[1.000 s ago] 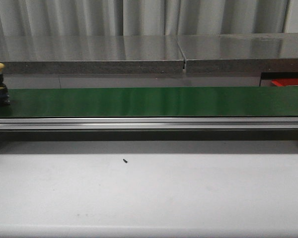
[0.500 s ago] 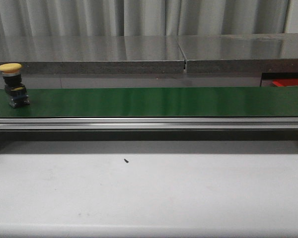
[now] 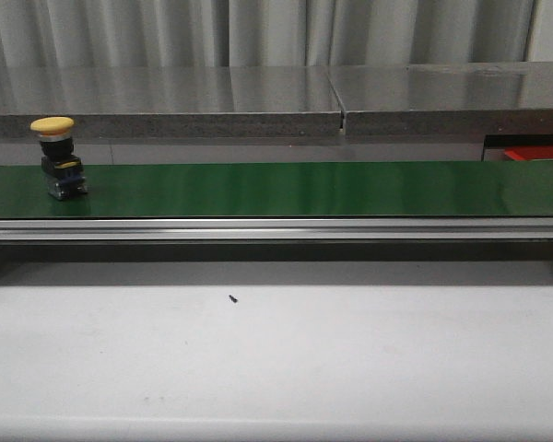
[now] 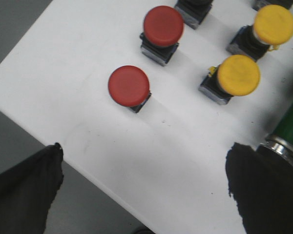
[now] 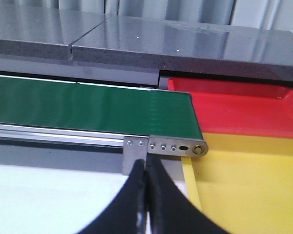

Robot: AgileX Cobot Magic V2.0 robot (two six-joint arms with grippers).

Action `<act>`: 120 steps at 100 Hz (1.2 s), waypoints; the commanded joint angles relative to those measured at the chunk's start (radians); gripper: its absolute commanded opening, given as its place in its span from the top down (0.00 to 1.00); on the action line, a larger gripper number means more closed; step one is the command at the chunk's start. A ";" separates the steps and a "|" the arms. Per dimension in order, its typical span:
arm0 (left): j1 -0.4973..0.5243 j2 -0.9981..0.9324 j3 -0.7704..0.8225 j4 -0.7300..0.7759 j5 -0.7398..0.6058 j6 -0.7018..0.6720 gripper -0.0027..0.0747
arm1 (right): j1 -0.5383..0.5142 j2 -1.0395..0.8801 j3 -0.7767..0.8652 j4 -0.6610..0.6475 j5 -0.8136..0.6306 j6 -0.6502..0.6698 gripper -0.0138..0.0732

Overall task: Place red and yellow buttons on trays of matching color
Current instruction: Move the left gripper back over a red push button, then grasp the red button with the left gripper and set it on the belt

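A yellow button (image 3: 56, 155) stands upright on the green conveyor belt (image 3: 286, 189) near its left end. In the left wrist view, two red buttons (image 4: 129, 87) (image 4: 162, 27) and two yellow buttons (image 4: 239, 75) (image 4: 272, 25) stand on a white table (image 4: 151, 146). My left gripper (image 4: 145, 175) hangs open above that table, nothing between its fingers. My right gripper (image 5: 145, 168) is shut and empty, near the belt's right end. A red tray (image 5: 244, 112) and a yellow tray (image 5: 254, 190) lie beyond that end. Neither gripper shows in the front view.
A grey stone ledge (image 3: 276, 97) runs behind the belt. The belt's aluminium rail (image 3: 276, 228) fronts it, with a metal end bracket (image 5: 163, 146) by my right gripper. A small dark speck (image 3: 232, 297) lies on the white table in front. The white table's edge (image 4: 63, 141) drops to grey floor.
The yellow button has ridden the belt to the right, from the left frame edge to further in. Nothing else in the front view has moved.
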State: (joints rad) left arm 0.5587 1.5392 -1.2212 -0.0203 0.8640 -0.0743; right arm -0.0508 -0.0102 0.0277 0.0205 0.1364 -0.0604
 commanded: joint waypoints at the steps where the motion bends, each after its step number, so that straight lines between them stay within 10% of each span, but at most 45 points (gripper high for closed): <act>1: 0.016 0.001 -0.019 0.000 -0.070 -0.021 0.15 | -0.002 -0.017 -0.001 -0.006 -0.085 0.001 0.95; 92: 0.022 0.326 -0.109 -0.015 -0.218 -0.023 0.17 | -0.002 -0.017 -0.001 -0.006 -0.085 0.001 0.95; 120: 0.022 0.327 -0.109 -0.017 -0.216 -0.024 0.87 | -0.002 -0.017 -0.001 -0.006 -0.085 0.001 0.95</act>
State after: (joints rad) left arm 0.5775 1.9141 -1.3011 -0.0286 0.6772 -0.0883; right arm -0.0508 -0.0102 0.0277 0.0205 0.1364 -0.0604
